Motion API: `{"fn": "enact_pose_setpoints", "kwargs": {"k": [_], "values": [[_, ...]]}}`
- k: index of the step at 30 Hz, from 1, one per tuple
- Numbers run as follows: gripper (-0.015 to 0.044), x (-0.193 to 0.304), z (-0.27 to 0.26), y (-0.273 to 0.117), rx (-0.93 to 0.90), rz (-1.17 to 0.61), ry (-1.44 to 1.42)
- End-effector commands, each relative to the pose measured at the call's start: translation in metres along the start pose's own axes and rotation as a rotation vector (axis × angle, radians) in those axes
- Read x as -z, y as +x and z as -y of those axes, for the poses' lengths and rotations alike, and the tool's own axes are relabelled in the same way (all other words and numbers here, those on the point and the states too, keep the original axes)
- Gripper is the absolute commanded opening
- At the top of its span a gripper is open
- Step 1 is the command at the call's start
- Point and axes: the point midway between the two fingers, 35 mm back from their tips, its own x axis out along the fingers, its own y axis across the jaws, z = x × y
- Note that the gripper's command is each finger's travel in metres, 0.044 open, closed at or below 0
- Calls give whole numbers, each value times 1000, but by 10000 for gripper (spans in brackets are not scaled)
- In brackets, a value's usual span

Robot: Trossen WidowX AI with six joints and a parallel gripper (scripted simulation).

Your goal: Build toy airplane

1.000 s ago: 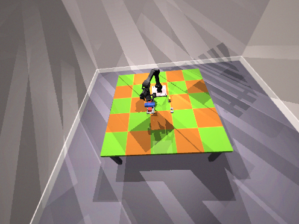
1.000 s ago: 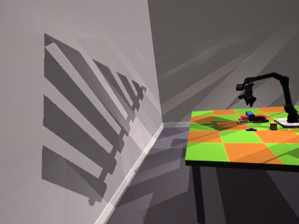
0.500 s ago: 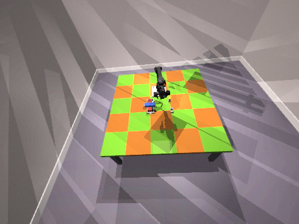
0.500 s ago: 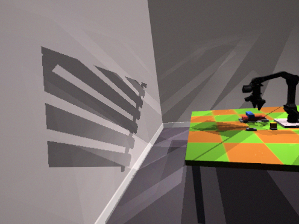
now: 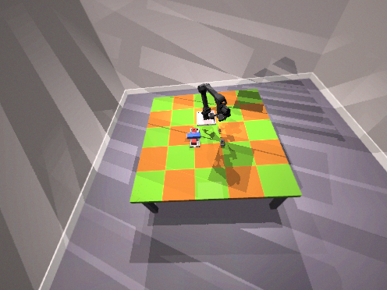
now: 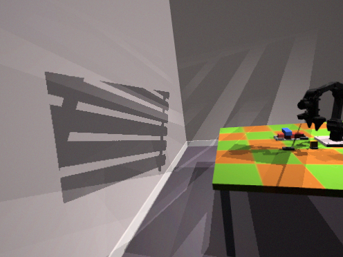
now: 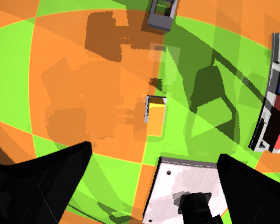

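The red fuselage point(image 5: 193, 142) point(image 6: 281, 135) lies in the grey jig point(image 5: 192, 146) point(image 7: 257, 136) left of the arm in the top view. The blue wing point(image 5: 193, 135) point(image 6: 286, 131) lies across its top. The yellow tail fin point(image 6: 313, 144) point(image 7: 156, 120) stands apart from the jig, with a small grey holder at its edge. My gripper point(image 6: 313, 127) point(image 7: 156, 156) is open and empty, high above the table. In the wrist view the fin shows between and ahead of the fingertips. Whether the wing's tab is fully down is too small to tell.
A small grey slotted block point(image 5: 222, 143) point(image 6: 288, 148) point(image 7: 161, 21) stands beyond the fin from the arm base. The arm's white base plate point(image 5: 200, 122) point(image 6: 322, 141) point(image 7: 162, 197) is close to the fin. The jig is at the right edge of the wrist view.
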Motion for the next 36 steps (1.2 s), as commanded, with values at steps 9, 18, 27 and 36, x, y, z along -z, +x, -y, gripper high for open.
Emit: {"fn": "enact_pose_setpoints", "kwargs": {"k": [9,18,27,36], "values": [[440,5,0,63,2,-12,9],[440,4,0,75,2,-12,9],[440,4,-1,90,2,-12,9],[440,4,-1,104,2,-12,9]]}}
